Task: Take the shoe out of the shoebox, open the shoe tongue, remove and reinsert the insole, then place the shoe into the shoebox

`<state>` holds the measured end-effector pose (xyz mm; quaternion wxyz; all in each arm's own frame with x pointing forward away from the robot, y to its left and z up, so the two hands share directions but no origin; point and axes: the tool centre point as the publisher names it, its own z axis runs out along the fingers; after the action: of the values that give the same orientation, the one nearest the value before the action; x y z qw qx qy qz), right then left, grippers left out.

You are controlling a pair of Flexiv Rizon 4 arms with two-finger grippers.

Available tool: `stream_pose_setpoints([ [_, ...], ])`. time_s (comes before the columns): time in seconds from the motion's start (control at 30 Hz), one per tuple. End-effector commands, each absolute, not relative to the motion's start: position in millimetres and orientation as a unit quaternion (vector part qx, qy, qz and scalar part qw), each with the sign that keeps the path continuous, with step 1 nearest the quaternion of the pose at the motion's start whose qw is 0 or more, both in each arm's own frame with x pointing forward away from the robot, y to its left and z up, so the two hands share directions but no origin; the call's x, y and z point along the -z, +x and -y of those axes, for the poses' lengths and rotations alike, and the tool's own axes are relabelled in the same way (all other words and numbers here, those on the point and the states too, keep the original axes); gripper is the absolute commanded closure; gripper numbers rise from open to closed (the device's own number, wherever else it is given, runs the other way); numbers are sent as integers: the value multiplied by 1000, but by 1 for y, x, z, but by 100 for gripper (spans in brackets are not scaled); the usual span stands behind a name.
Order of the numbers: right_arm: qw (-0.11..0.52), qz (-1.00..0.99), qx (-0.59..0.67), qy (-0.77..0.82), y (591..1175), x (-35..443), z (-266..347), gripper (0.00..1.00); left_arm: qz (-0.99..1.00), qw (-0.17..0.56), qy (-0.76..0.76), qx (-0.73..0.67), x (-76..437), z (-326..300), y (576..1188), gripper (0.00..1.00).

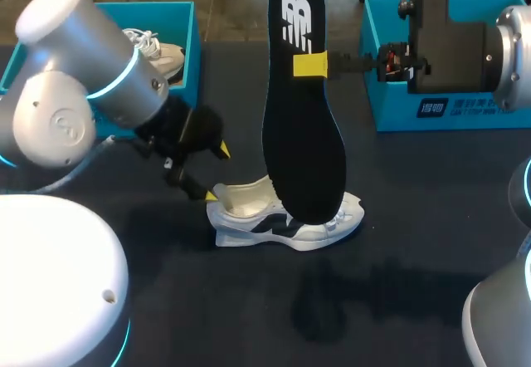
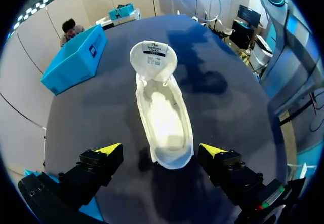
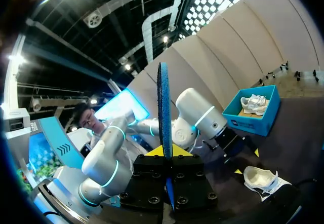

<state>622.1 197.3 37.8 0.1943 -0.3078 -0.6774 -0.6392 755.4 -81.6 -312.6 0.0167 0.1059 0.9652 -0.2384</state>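
The insole (image 1: pixel 303 126) stands on end above the shoe, black face to the head camera, its lower tip hanging in the air well clear of the shoe. My right gripper (image 1: pixel 319 64) is clamped on it near its upper part. In the right wrist view the insole (image 3: pixel 163 107) shows edge-on, pinched between the two yellow-tipped fingers (image 3: pixel 174 152) from both sides. The shoe (image 1: pixel 286 222) sits upright on its sole near the middle of the dark table (image 1: pixel 398 242), heel towards my left arm. From the left wrist camera I look straight down into it: the pale inside lies bare, and the tongue (image 2: pixel 153 57) is folded forward over the toe with its label showing. My left gripper (image 1: pixel 216 172) hangs just behind the heel with its fingers spread wide, one yellow tip off each side of the heel collar, holding nothing. At the table's far left stands a blue shoebox (image 1: pixel 187 51) with a second shoe (image 1: pixel 158 51) in it. Another blue box (image 1: pixel 390 93) stands at the far right, behind my right wrist.
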Motion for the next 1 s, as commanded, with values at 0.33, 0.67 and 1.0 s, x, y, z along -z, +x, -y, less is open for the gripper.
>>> stream_pose_setpoints([
  [0.33, 194, 678, 639, -309, 623, -38, -201, 100, -983, 13, 79, 166, 312, 90, 752, 0],
  [0.67, 194, 678, 639, -309, 623, -38, -201, 100, -991, -29, 43, 123, 297, 95, 732, 0],
  [1.0, 194, 678, 639, -309, 623, -38, -201, 100, -999, -15, 25, 38, 294, 111, 728, 0],
])
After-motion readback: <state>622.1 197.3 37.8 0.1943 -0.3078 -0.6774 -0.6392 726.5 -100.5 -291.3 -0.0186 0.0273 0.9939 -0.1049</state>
